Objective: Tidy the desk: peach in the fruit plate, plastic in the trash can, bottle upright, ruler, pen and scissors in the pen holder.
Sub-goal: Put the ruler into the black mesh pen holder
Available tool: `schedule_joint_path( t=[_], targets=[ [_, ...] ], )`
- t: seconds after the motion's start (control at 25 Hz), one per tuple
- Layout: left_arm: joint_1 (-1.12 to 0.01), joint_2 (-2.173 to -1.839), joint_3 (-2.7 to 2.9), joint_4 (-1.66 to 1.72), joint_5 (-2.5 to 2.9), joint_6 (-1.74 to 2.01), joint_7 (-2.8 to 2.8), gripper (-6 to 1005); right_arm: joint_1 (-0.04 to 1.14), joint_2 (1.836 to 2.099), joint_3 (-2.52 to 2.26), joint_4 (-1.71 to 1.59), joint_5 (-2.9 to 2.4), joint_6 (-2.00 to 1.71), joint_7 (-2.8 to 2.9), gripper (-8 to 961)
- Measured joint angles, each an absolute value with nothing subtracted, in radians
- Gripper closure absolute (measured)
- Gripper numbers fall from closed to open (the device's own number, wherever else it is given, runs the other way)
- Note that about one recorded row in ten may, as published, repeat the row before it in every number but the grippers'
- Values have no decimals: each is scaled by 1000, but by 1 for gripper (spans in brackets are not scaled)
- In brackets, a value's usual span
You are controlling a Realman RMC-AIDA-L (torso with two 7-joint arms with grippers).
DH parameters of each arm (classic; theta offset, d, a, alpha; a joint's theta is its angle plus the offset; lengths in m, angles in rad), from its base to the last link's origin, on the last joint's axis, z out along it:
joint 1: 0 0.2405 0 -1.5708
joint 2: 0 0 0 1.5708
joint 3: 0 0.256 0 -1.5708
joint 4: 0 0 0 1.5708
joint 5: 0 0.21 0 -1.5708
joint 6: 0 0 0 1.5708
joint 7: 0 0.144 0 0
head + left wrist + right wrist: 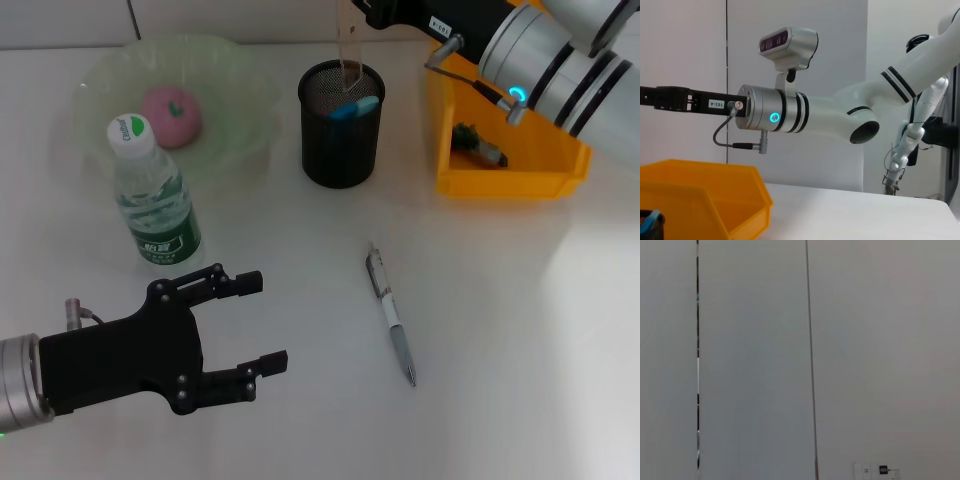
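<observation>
Left gripper (262, 325), fingers spread, hovers at the bench's near edge, likely pen (391, 315) next: reach, pinch, carry to pen holder (341, 123).

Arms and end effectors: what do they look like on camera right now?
The left end effector is matte black with stubby fingers on a silver wrist. The right arm is white with black bands, a silver cuff with a lit cyan ring, a grey looping cable, a small white number label and a wrist camera.

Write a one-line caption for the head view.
Left gripper open near the upright bottle; pen lies on the desk; right arm reaches over the pen holder.
</observation>
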State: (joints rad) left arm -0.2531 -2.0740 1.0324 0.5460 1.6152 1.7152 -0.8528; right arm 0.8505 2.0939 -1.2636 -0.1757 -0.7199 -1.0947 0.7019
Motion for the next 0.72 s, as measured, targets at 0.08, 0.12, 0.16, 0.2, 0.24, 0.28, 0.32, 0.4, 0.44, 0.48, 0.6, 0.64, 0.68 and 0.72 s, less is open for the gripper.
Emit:
schedule_joint_path(
  t=[0.08, 0.12, 0.16, 0.2, 0.24, 0.28, 0.32, 0.4, 0.44, 0.48, 0.6, 0.64, 0.68, 0.72],
  targets=[
    [-253, -2074, 1032, 546, 1615, 1715, -853, 195, 853, 2094, -1271, -177, -719, -1096, 702, 505],
    [-253, -2074, 1032, 545, 1615, 1715, -853, 195, 855, 2094, -1272, -178, -719, -1096, 702, 505],
    [-253, -2074, 1032, 545, 1615, 1715, -853, 195, 856, 2094, -1272, -178, -719, -1096, 701, 504],
    [-253, -2074, 1032, 545, 1615, 1715, -853, 195, 857, 2094, -1272, -178, -719, -1096, 700, 503],
    [-253, -2074, 1033, 544, 1615, 1715, -852, 195, 858, 2094, -1273, -179, -718, -1096, 698, 503],
    [-252, -2074, 1034, 544, 1615, 1715, -849, 195, 858, 2094, -1273, -179, -717, -1095, 697, 502],
    [-251, -2074, 1034, 544, 1615, 1715, -847, 195, 858, 2094, -1273, -179, -717, -1094, 696, 502],
    [-248, -2074, 1035, 543, 1615, 1715, -843, 195, 858, 2094, -1273, -180, -718, -1092, 695, 500],
    [-248, -2074, 1035, 543, 1615, 1715, -843, 195, 858, 2094, -1274, -180, -720, -1090, 695, 500],
    [-247, -2074, 1035, 543, 1615, 1715, -843, 195, 858, 2094, -1275, -180, -720, -1088, 695, 499],
    [-247, -2074, 1035, 543, 1615, 1715, -843, 195, 855, 2094, -1281, -182, -722, -1090, 694, 497],
    [-246, -2074, 1035, 543, 1615, 1715, -843, 195, 850, 2094, -1283, -184, -722, -1100, 694, 485],
    [-245, -2074, 1035, 543, 1615, 1715, -843, 195, 844, 2094, -1284, -187, -722, -1113, 694, 472],
    [-244, -2074, 1035, 543, 1615, 1716, -842, 195, 831, 2094, -1284, -195, -722, -1136, 694, 460]
  ],
)
